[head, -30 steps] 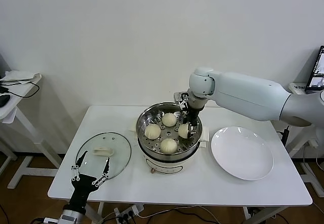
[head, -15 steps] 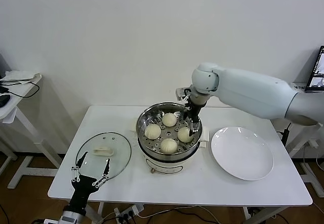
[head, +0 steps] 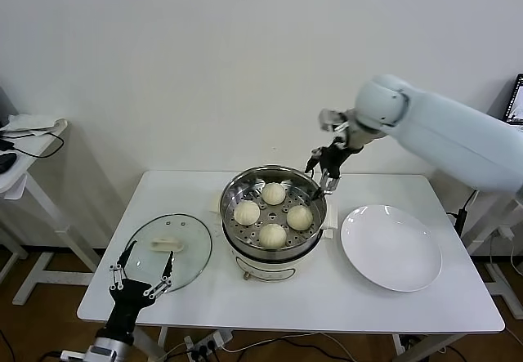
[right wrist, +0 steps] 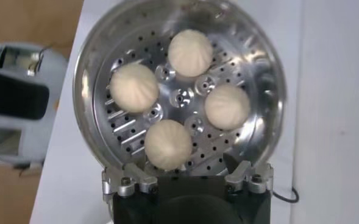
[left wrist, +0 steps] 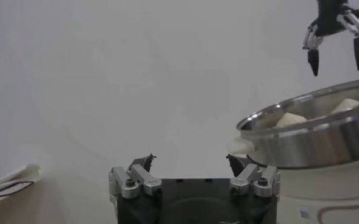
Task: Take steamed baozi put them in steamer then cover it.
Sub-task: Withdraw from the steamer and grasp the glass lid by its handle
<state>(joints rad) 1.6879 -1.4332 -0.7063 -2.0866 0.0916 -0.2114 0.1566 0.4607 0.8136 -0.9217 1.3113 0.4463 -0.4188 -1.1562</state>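
The steamer (head: pixel 231 194) stands mid-table, uncovered, with several steamed baozi on its perforated tray (head: pixel 274 193) (head: pixel 247 212) (head: pixel 299 217) (head: pixel 272 235). My right gripper (head: pixel 321 174) hangs open and empty just above the steamer's back right rim. From the right wrist view the steamer (right wrist: pixel 270 79) lies straight below, with a baozi (right wrist: pixel 168 143) nearest the open right gripper (right wrist: pixel 182 167). The cover (head: pixel 192 248), clear glass with a white handle, lies flat left of the steamer. My left gripper (head: pixel 140 276) is open over the cover's near edge. The left gripper (left wrist: pixel 190 163) is empty in its wrist view, facing the wall.
A bare white plate (head: pixel 392 248) sits right of the steamer on the white table (head: pixel 327 297). A small side table (head: pixel 24 158) with cables stands far left. A screen (head: pixel 515 113) shows at the right edge.
My right gripper let go of the baozi at the tray's right side, opened, then rose and drew back to the right out of the steamer. The left gripper stayed almost still.
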